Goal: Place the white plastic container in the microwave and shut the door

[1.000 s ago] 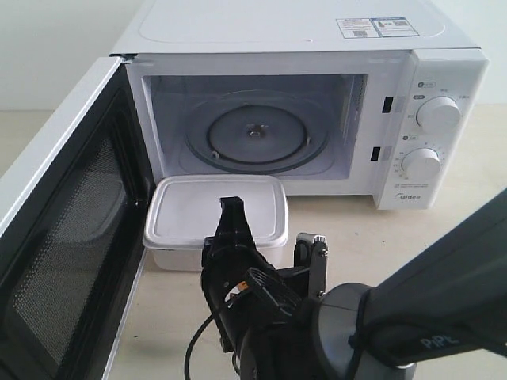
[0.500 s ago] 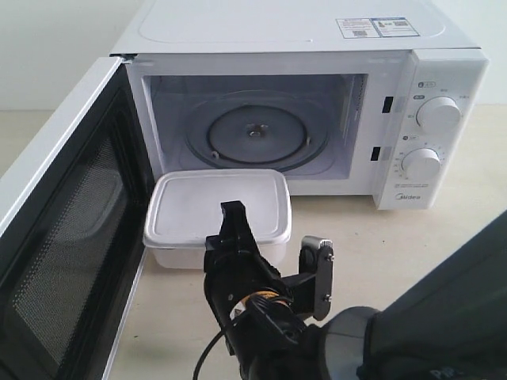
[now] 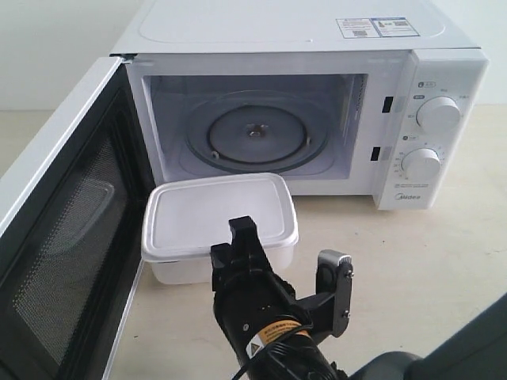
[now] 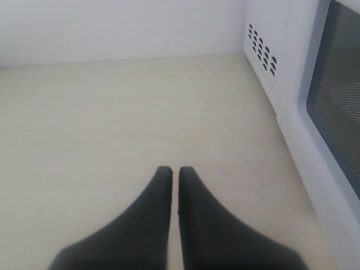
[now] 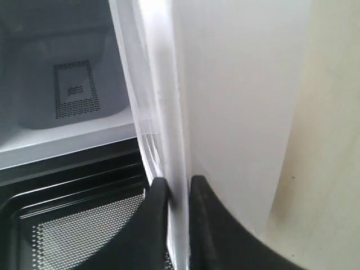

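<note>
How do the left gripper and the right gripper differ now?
The left gripper has its fingers closed on nothing; the right gripper pinches the rim of the white plastic container. The left gripper is over bare table, beside the outer face of the door; the right gripper is in front of the open microwave. Both have dark fingers, shut.

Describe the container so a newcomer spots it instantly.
Start at the white microwave, door swung open leftward. Right before its open cavity is a shallow white plastic box with a flat lid, rounded corners. It's the only box, its near rim pinched by the right end effector.
</note>
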Controlling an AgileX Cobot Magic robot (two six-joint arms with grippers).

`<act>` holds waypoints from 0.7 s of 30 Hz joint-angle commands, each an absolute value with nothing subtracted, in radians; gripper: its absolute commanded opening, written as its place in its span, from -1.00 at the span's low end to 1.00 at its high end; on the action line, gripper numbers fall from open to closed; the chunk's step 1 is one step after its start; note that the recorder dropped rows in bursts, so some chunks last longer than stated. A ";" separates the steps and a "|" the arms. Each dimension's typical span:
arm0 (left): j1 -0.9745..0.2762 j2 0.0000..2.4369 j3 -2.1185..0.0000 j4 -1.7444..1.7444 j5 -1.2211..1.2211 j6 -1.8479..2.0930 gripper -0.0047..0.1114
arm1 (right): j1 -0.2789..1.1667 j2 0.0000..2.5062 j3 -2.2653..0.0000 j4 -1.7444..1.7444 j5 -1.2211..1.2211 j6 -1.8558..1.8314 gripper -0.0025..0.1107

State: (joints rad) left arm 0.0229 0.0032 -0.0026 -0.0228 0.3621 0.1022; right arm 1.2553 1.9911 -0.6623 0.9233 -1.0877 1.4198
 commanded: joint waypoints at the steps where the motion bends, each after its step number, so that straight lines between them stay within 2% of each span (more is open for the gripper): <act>1: 0.017 0.000 0.000 -0.030 0.361 0.105 -0.84 | 1.256 1.952 -0.639 0.936 -1.143 1.411 -0.96; 11: 0.017 0.000 0.000 -0.030 0.361 0.105 -0.84 | 1.253 1.949 -0.639 0.938 -1.177 1.411 -0.96; 21: 0.017 0.000 0.000 -0.030 0.361 0.105 -0.84 | 1.255 1.946 -0.639 0.899 -1.092 1.436 -0.96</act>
